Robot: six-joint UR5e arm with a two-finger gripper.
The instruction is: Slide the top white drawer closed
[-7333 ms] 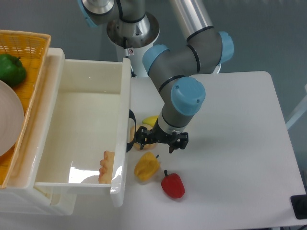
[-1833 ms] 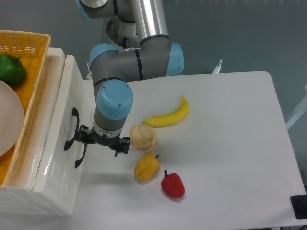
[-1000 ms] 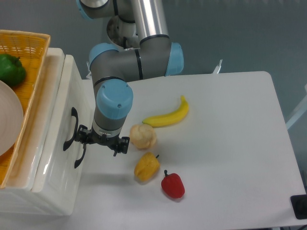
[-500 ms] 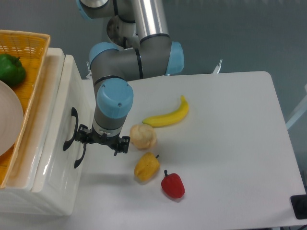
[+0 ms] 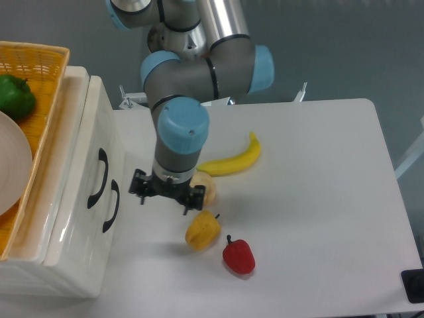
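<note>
Cabinet (image 5: 66, 218) of white plastic stands at the left side of the table (image 5: 318, 199). The top white drawer (image 5: 83, 132) is pushed in, so its front panel is level with the cabinet face. This panel looks toward the right, toward the table, and its long side runs from the far edge of the picture to the near one. Its black curved handle (image 5: 97, 177) follows the same line, standing out a little from the panel. The lower white drawer front (image 5: 99, 258) has a similar handle (image 5: 112, 206), just beside and a little nearer to the camera.

The gripper (image 5: 167, 196) hangs over the table to the right of the cabinet, apart from both handles, with bare table between. Its two black fingers point down and stand well apart, with nothing between them. One finger tip (image 5: 140, 193) is the closer one to the drawers.

On the table lie a banana (image 5: 232, 159), a pale round fruit (image 5: 207, 189) partly hidden behind the gripper, a yellow pepper (image 5: 202, 229) and a red pepper (image 5: 238, 256). On top of the cabinet rests a yellow woven basket (image 5: 40, 66) with a green pepper (image 5: 14, 95) and a white plate (image 5: 13, 169) in it.
</note>
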